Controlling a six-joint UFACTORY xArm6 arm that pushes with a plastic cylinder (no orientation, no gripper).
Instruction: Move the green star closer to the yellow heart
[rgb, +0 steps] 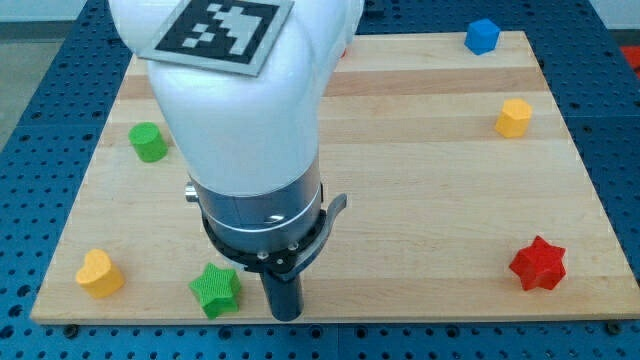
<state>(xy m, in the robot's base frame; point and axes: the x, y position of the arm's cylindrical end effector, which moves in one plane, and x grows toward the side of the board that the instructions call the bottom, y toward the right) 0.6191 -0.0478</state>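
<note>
The green star (216, 289) lies near the board's bottom edge, left of centre. The yellow heart (98, 273) lies at the bottom left corner, well to the star's left. My rod comes down from the large white arm body, and my tip (287, 316) touches the board just right of the green star, a short gap apart. The arm's body hides the board's upper middle.
A green cylinder-like block (148, 142) sits at the left edge. A blue cube (482, 36) is at the top right, a yellow hexagonal block (514, 117) at the right edge, a red star (538, 264) at the bottom right. The wooden board (440, 200) rests on a blue perforated table.
</note>
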